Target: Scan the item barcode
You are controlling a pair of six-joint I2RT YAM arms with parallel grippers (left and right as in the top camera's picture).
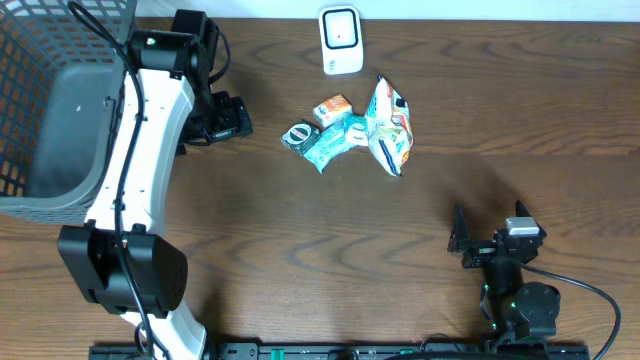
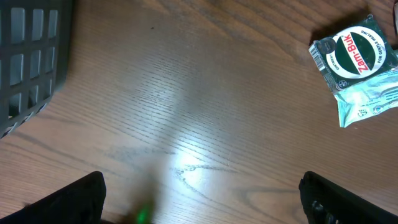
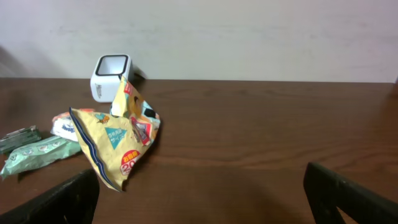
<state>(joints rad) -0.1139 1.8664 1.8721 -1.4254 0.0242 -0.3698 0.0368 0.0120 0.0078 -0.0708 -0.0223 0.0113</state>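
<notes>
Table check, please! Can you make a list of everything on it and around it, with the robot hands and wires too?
surface: brown wood table, bare around the things below
job's things: white scanner at the far edge; in front of it a pile with a yellow snack bag, Zam-Buk pack, green packet and orange packet
clutter: grey mesh basket at the left end
grippers: left gripper open, holding nothing; right gripper open, holding nothing
cables: left arm cable and right arm cable, both black
surroundings: pale wall behind the table
</notes>
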